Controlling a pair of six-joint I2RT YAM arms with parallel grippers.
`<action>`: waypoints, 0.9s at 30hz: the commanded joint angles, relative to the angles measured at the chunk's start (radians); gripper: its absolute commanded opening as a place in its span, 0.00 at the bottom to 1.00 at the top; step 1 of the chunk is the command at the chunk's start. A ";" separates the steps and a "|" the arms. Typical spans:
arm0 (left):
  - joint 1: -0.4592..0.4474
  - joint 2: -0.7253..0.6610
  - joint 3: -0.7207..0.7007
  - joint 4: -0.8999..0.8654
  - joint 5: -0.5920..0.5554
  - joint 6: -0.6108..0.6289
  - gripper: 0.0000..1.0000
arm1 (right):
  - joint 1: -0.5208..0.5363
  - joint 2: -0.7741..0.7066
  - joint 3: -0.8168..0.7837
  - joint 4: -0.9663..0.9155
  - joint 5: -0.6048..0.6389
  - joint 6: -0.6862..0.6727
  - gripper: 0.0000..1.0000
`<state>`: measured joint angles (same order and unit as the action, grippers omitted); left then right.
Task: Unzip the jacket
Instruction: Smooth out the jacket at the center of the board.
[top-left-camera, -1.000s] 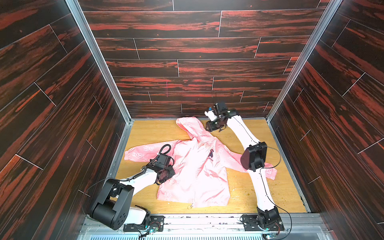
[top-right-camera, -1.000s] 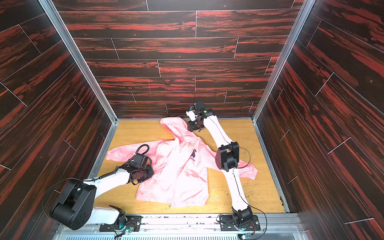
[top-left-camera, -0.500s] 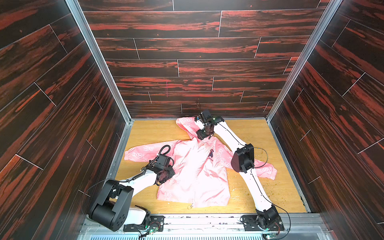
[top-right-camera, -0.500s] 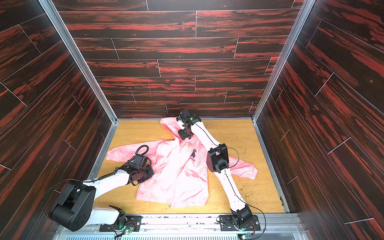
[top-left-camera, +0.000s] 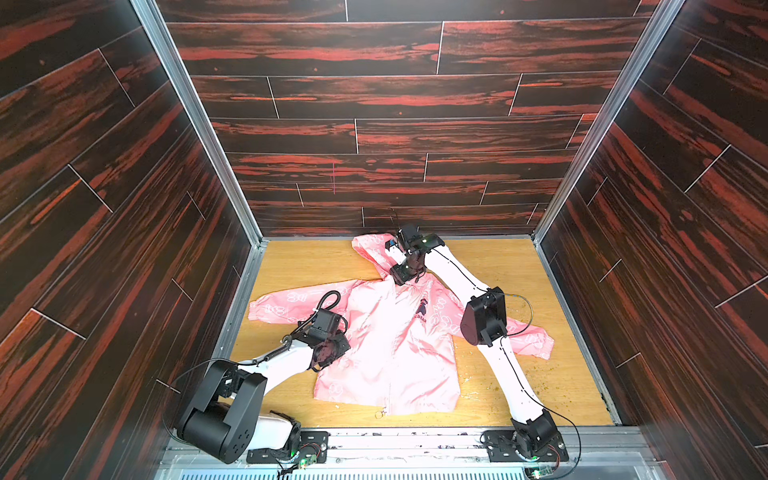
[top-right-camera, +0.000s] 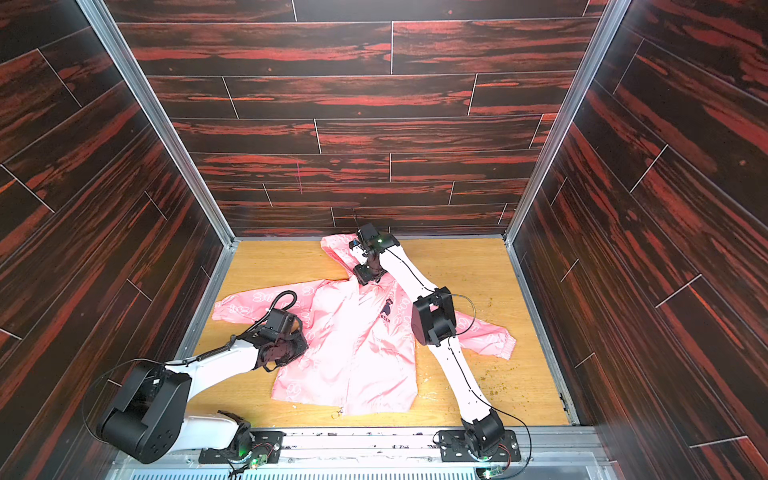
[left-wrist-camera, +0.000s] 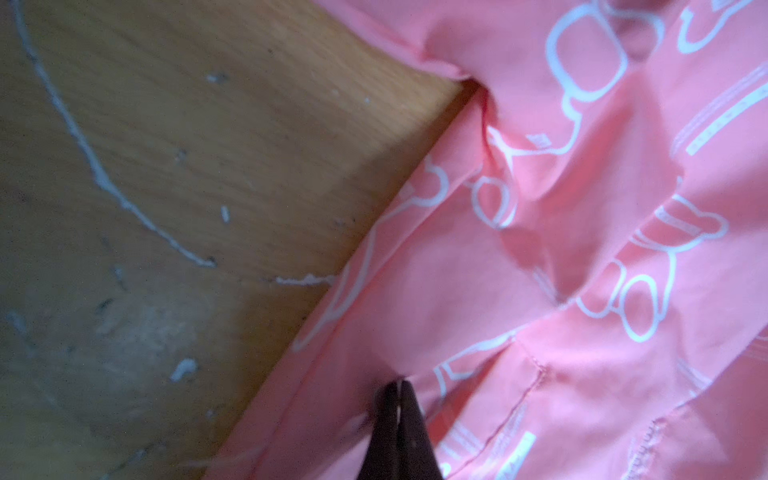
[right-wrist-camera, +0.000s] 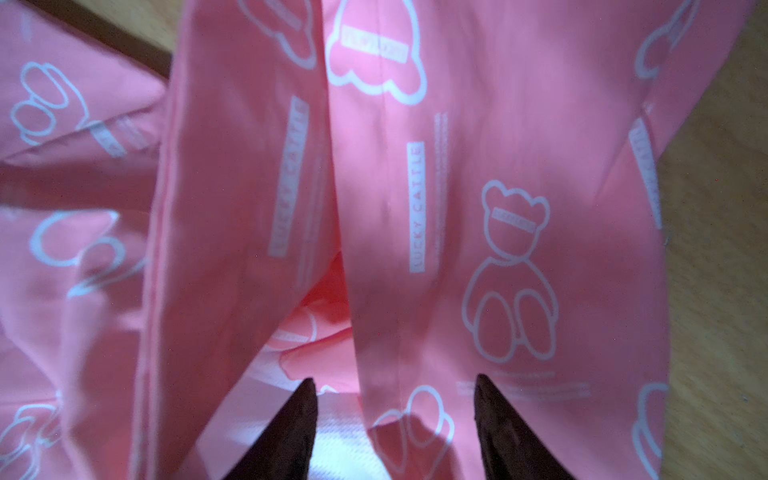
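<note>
Since the jacket (top-left-camera: 395, 353) lies zipped, front up on the counter (top-left-camera: 307, 266), the left gripper (left-wrist-camera: 399, 384), fully closed, presses its side edge, likely as anchor; right gripper (right-wrist-camera: 395, 380) hangs jaws apart, empty, over the collar, probably seeking the zipper pull.
</note>
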<state>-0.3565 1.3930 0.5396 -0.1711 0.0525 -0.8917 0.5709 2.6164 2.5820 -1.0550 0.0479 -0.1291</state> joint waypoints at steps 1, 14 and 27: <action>0.001 0.079 -0.075 -0.196 -0.026 -0.020 0.00 | 0.006 0.045 -0.008 -0.022 0.054 -0.010 0.59; 0.001 0.074 -0.082 -0.208 -0.032 -0.023 0.00 | 0.004 0.098 0.001 0.042 0.158 0.015 0.25; 0.001 0.070 -0.090 -0.208 -0.034 -0.027 0.00 | -0.006 0.004 -0.010 0.059 -0.063 0.045 0.52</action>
<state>-0.3565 1.3926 0.5354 -0.1711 0.0517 -0.8989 0.5655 2.6812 2.5782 -0.9966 0.0601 -0.0868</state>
